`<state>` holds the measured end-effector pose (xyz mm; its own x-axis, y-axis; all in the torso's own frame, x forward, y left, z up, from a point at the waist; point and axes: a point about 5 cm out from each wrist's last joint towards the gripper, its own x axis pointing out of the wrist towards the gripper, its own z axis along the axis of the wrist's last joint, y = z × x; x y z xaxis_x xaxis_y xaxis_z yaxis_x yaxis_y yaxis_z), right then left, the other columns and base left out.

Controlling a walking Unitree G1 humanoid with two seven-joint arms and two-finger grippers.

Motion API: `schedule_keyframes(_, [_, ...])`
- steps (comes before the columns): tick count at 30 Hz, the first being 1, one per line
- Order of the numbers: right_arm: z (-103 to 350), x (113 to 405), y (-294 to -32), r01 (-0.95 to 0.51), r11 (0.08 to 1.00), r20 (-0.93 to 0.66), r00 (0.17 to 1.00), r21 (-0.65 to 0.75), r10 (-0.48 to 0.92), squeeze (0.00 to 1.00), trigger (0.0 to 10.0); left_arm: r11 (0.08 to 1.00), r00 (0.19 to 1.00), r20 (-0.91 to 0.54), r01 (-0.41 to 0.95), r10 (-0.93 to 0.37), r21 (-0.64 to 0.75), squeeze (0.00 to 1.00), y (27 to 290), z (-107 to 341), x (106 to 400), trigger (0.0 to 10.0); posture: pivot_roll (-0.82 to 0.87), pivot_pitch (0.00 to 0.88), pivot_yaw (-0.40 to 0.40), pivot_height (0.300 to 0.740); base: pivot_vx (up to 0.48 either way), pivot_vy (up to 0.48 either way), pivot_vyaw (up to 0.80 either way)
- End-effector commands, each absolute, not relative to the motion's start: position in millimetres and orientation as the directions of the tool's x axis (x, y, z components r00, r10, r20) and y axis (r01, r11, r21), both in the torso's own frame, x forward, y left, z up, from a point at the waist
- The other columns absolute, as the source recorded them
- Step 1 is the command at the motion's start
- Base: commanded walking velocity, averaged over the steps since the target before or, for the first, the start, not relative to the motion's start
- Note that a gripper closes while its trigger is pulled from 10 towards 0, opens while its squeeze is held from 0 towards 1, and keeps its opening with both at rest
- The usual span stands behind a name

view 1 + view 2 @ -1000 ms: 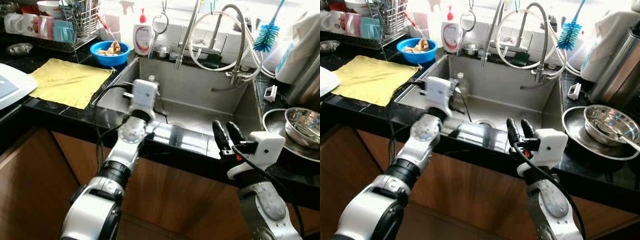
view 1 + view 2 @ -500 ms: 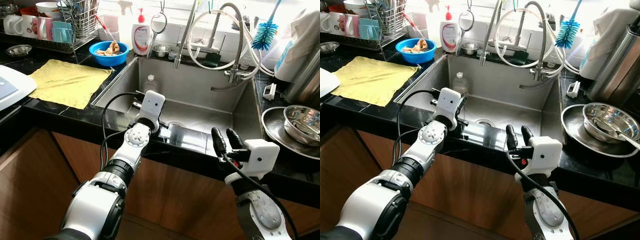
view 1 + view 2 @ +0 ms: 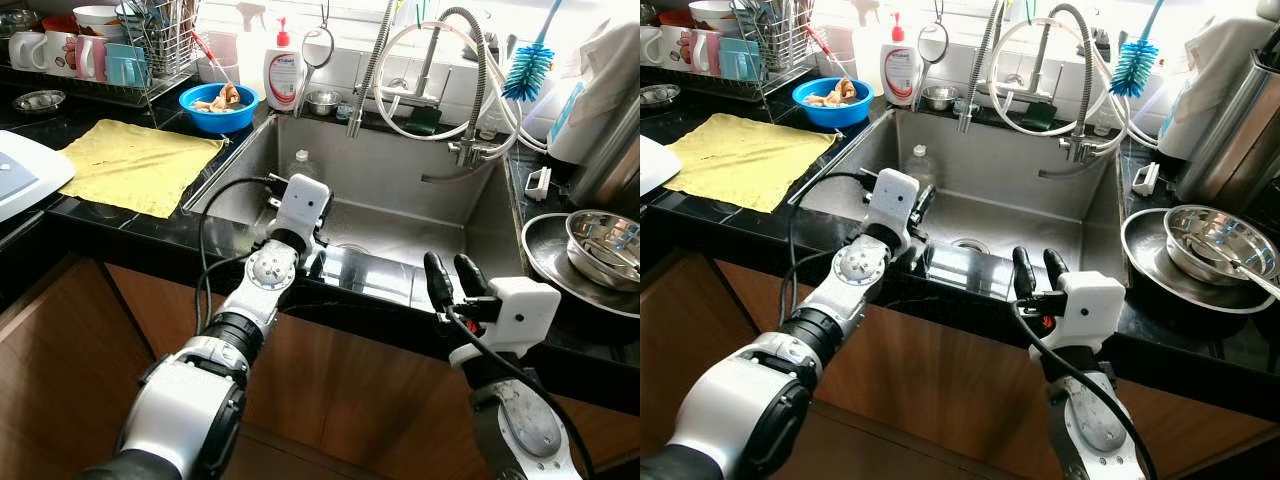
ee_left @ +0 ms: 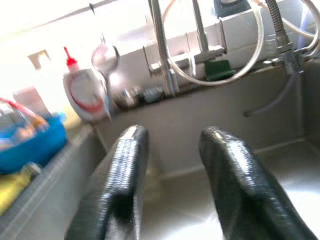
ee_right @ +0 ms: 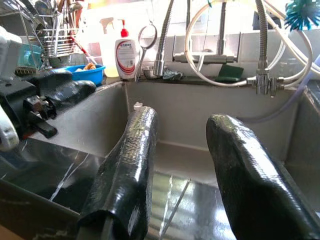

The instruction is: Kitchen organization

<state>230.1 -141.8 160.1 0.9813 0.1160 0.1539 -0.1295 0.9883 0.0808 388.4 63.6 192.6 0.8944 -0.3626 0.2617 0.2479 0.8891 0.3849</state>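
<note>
We reach our left arm forward and bent at the wrist, its left gripper (image 4: 170,185) with fingers (image 4: 125,180) parted and holding nothing. Our right arm is raised, its right gripper (image 3: 1038,270) pointing forward, fingers (image 5: 130,170) apart and empty.

Bottle (image 3: 300,166) in sink (image 3: 400,170), back-left corner.

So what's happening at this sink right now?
The robot stands at a steel sink. Its left claw is open and empty, reaching into the basin toward a clear plastic bottle that stands against the back wall. The right claw is also open, held at the sink's front edge and gripping nothing. On the counter to the left lie a yellow cloth and a blue bowl.
</note>
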Motion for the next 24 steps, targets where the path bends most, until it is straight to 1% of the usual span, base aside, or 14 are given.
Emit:
schedule_keyframes(1, [162.0, 230.9, -146.1, -0.114, 0.991, 0.165, 0.981, 0.072, 0.101, 0.00, 10.0, 0.852, 0.861, 0.313, 0.225, -0.401, 0.473, 0.00, 65.2, 206.4, 389.1, 10.0, 0.02, 0.000, -0.046, 0.740, 0.000, 0.000, 0.00])
schedule_keyframes(2, [162.4, 231.0, -147.9, -0.109, 0.992, 0.165, 0.981, 0.065, 0.097, 0.00, 10.0, 0.840, 0.848, 0.342, 0.196, -0.405, 0.506, 0.00, 78.6, 214.4, 390.5, 10.0, 0.03, 0.000, -0.046, 0.740, 0.000, 0.000, 0.00])
schedule_keyframes(3, [162.5, 231.1, -148.5, -0.108, 0.992, 0.165, 0.982, 0.063, 0.096, 0.00, 10.0, 0.838, 0.845, 0.351, 0.188, -0.404, 0.512, 0.00, 82.9, 216.9, 390.9, 10.0, 0.03, 0.000, -0.046, 0.740, 0.000, 0.000, 0.00])
schedule_keyframes(8, [163.8, 231.1, -152.0, -0.098, 0.994, 0.169, 0.982, 0.054, 0.087, 0.00, 10.0, 0.821, 0.830, 0.428, 0.061, -0.358, 0.568, 0.00, 129.6, 236.8, 390.0, 10.0, 0.04, 0.000, -0.044, 0.740, 0.000, 0.000, 0.00])
schedule_keyframes(9, [163.8, 231.1, -152.0, -0.098, 0.994, 0.169, 0.982, 0.054, 0.087, 0.00, 10.0, 0.821, 0.830, 0.428, 0.061, -0.358, 0.568, 0.00, 129.6, 236.8, 390.0, 10.0, 0.04, 0.000, -0.044, 0.740, 0.000, 0.000, 0.00])
schedule_keyframes(11, [165.2, 231.6, -154.7, -0.086, 0.995, 0.175, 0.982, 0.046, 0.077, 0.00, 10.0, 0.820, 0.827, 0.453, 0.019, -0.334, 0.572, 0.00, 150.2, 240.7, 385.1, 10.0, 0.04, 0.000, -0.043, 0.740, 0.000, 0.000, 0.00])
schedule_keyframes(13, [165.9, 232.0, -156.4, -0.078, 0.996, 0.178, 0.982, 0.046, 0.069, 0.00, 10.0, 0.815, 0.828, 0.460, -0.004, -0.322, 0.579, 0.00, 159.6, 241.1, 382.5, 10.0, 0.04, 0.000, -0.043, 0.740, 0.000, 0.000, 0.00])
schedule_keyframes(14, [166.5, 231.4, -159.4, -0.068, 0.997, 0.181, 0.982, 0.036, 0.060, 0.00, 10.0, 0.828, 0.841, 0.459, -0.024, -0.286, 0.560, 0.00, 175.3, 238.0, 376.9, 10.0, 0.04, 0.000, -0.032, 0.740, 0.000, 0.000, 0.00])
schedule_keyframes(15, [167.0, 231.1, -161.0, -0.061, 0.998, 0.184, 0.982, 0.034, 0.054, 0.00, 10.0, 0.831, 0.845, 0.459, -0.031, -0.276, 0.556, 0.00, 181.7, 236.2, 373.5, 10.0, 0.04, 0.000, -0.032, 0.740, 0.000, 0.000, 0.00])
schedule_keyframes(18, [169.2, 229.9, -166.0, -0.048, 0.998, 0.193, 0.980, 0.027, 0.042, 0.00, 10.0, 0.810, 0.848, 0.445, -0.031, -0.289, 0.586, 0.00, 193.8, 226.8, 358.5, 10.0, 0.04, 0.000, -0.032, 0.740, 0.000, 0.000, 0.00])
schedule_keyframes(22, [170.3, 228.7, -170.0, -0.037, 0.999, 0.198, 0.980, 0.018, 0.032, 0.00, 10.0, 0.818, 0.866, 0.422, -0.027, -0.268, 0.575, 0.00, 204.8, 212.2, 339.8, 10.0, 0.04, 0.000, -0.031, 0.740, 0.000, 0.000, 0.00])
schedule_keyframes(23, [171.5, 228.2, -171.9, -0.031, 0.999, 0.202, 0.979, 0.012, 0.028, 0.00, 10.0, 0.811, 0.879, 0.417, -0.062, -0.232, 0.582, 0.00, 216.3, 206.1, 327.8, 10.0, 0.04, 0.000, -0.035, 0.740, 0.000, 0.000, 0.00])
schedule_keyframes(24, [171.9, 228.1, -172.4, -0.030, 0.999, 0.204, 0.979, 0.011, 0.027, 0.00, 10.0, 0.808, 0.884, 0.414, -0.076, -0.216, 0.585, 0.00, 220.6, 204.9, 323.1, 10.0, 0.04, 0.000, -0.035, 0.740, 0.000, 0.000, 0.00])
